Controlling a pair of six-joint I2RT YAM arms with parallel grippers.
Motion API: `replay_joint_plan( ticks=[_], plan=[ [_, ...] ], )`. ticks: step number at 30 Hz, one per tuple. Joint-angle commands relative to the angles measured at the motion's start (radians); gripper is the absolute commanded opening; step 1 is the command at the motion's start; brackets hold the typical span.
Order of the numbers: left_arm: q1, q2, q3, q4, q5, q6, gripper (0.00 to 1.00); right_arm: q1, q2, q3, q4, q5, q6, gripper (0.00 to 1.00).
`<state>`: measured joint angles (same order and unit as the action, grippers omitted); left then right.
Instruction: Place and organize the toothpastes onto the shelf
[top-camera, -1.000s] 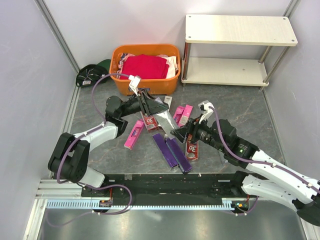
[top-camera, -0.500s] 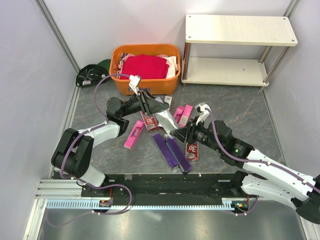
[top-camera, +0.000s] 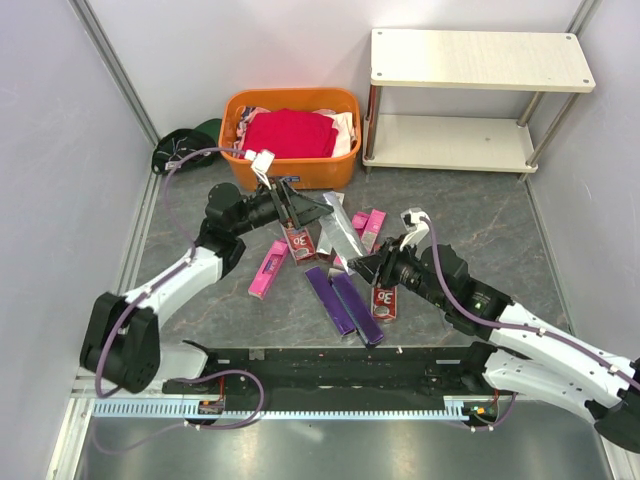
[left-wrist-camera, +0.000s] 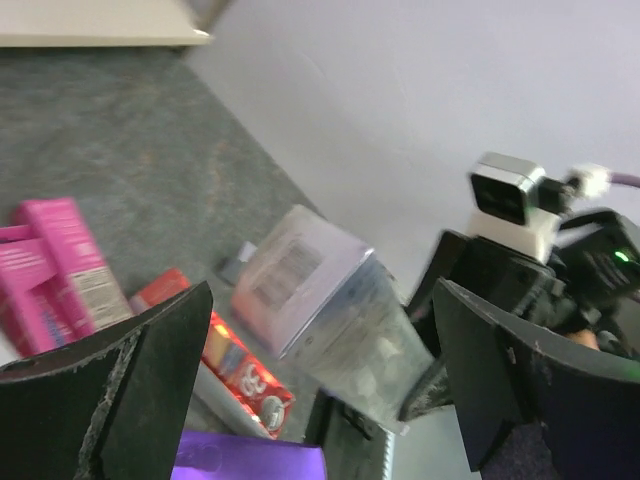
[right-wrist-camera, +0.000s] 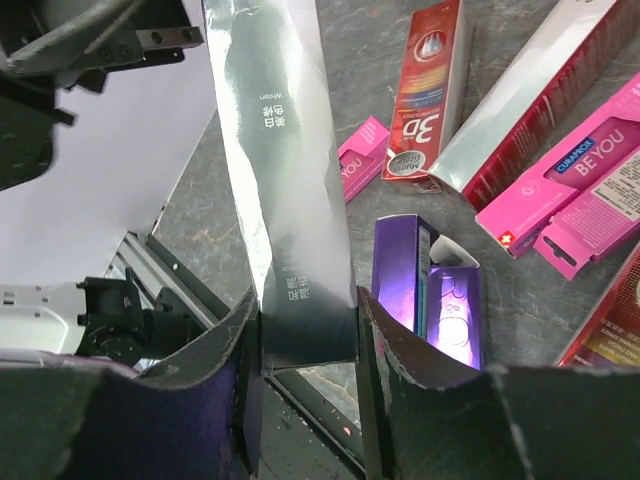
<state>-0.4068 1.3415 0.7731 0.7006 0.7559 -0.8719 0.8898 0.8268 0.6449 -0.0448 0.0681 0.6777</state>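
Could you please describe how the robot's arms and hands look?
The left arm and right arm match: white link shells between black joints, each trailed by a looping purple cable. A white camera block sits at each wrist. The left hand and right hand are black, with broad flat fingers scuffed pale at the edges. A green light glows on the right arm.

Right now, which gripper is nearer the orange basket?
Left. The left gripper hangs open just in front of the orange basket. The right gripper is farther back toward the robot, clamped on the silver toothpaste box.
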Motion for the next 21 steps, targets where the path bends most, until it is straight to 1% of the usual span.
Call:
replay_joint_plan(
  ticks=[1,2,3,4,5,6,7,9,13,18,19,21],
  plan=[
    [0.005,-0.117,0.077,-0.522,-0.310,0.345,1.00,-0.005,-0.028,0.009,0.024,0.065,0.040,0.11],
    [0.005,-0.131,0.081,-0.568,-0.364,0.367,1.00,-0.008,-0.026,0.009,0.019,0.076,0.043,0.11],
    [0.005,-0.146,0.081,-0.610,-0.488,0.384,1.00,-0.011,-0.026,0.007,0.014,0.082,0.048,0.11],
    [0.003,-0.163,0.081,-0.694,-0.554,0.395,1.00,-0.012,-0.023,0.007,0.007,0.088,0.052,0.10],
    [0.003,-0.191,0.081,-0.732,-0.619,0.396,1.00,-0.020,-0.025,0.006,0.003,0.096,0.057,0.10],
    [0.005,-0.208,0.074,-0.765,-0.729,0.393,1.00,-0.025,-0.019,0.004,0.002,0.096,0.060,0.10],
    [0.005,-0.222,0.069,-0.797,-0.756,0.386,1.00,-0.032,-0.015,0.004,0.000,0.095,0.063,0.09],
    [0.005,-0.260,0.043,-0.803,-0.825,0.384,1.00,-0.061,-0.002,0.010,0.003,0.081,0.065,0.09],
    [0.005,-0.271,0.028,-0.794,-0.811,0.389,1.00,-0.126,0.032,0.036,0.008,0.039,0.049,0.08],
    [0.003,-0.213,0.037,-0.783,-0.759,0.389,1.00,-0.281,0.095,0.099,0.033,-0.071,0.025,0.08],
    [0.005,-0.206,0.037,-0.782,-0.735,0.389,1.00,-0.331,0.103,0.110,0.034,-0.100,0.022,0.08],
    [0.005,-0.196,0.037,-0.776,-0.713,0.386,1.00,-0.382,0.135,0.145,0.039,-0.131,0.013,0.08]
  ],
)
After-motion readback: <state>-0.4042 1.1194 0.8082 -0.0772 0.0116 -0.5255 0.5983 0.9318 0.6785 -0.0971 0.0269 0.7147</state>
